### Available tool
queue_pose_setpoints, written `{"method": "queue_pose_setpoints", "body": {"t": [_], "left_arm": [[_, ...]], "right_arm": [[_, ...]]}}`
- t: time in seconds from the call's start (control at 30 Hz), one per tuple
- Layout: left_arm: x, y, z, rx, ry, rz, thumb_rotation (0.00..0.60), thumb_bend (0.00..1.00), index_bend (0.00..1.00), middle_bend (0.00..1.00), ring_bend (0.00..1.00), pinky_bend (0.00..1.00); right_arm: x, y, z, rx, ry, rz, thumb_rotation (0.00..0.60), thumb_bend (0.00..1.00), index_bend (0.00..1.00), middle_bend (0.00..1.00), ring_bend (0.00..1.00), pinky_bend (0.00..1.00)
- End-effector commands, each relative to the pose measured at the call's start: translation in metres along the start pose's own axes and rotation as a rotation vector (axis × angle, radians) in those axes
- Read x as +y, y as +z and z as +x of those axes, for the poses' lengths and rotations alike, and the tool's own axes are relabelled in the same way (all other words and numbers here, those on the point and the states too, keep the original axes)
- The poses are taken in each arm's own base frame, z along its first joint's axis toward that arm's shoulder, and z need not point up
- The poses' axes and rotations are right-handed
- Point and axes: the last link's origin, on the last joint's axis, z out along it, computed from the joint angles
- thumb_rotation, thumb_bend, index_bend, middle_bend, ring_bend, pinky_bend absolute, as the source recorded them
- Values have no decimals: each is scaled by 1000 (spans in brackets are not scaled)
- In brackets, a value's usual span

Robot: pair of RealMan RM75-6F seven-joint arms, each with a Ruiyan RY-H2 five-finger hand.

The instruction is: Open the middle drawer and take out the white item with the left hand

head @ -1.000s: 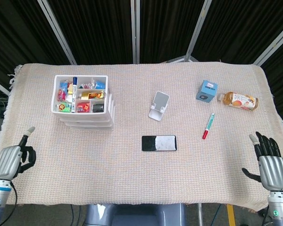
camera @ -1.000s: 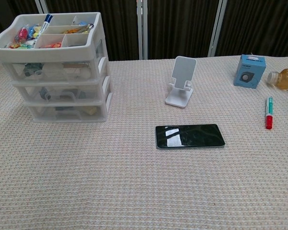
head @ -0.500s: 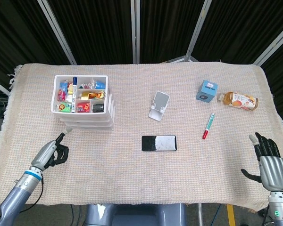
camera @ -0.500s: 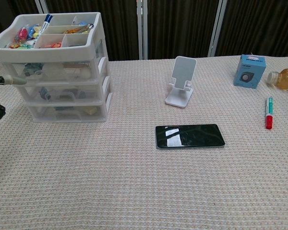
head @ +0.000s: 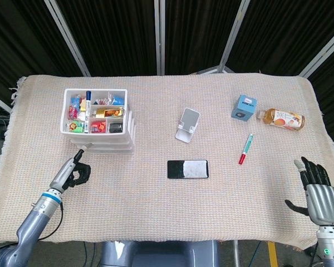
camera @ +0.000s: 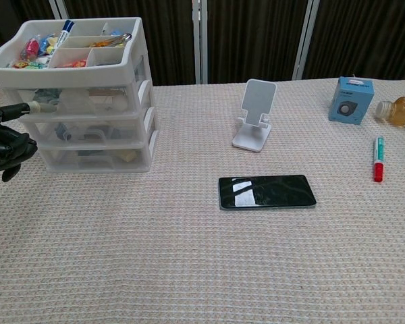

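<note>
Now left hand (head: 73, 171), mostly curled, one finger out, holds nothing, beside drawers (camera: 88, 108) at far left; middle drawer (camera: 88, 127) closed, white item unseen. Risk: fingertip slips, unit slides.

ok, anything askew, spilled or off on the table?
Only the bottle at far right: it lies on its side beside the blue box, no spill visible. The drawer unit is square, drawers shut; phone and marker lie flat.
</note>
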Motion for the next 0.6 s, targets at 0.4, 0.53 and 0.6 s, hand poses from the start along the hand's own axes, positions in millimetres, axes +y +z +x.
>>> {"method": "queue_pose_setpoints", "body": {"t": [0.4, 0.53, 0.6], "left_arm": [[0, 23, -8, -40, -51, -8, 600, 785, 59, 789, 797, 672], [0, 26, -11, -52, -43, -7, 600, 785, 71, 789, 797, 671], [1, 27, -12, -50, -43, -12, 600, 785, 71, 789, 797, 671]], "right_arm": [[-1, -1, -1, 7, -8, 1, 600, 3, 0, 0, 0, 0], [-2, 0, -3, -4, -13, 4, 600, 3, 0, 0, 0, 0], [-2, 0, -4, -4, -15, 5, 600, 3, 0, 0, 0, 0]]}}
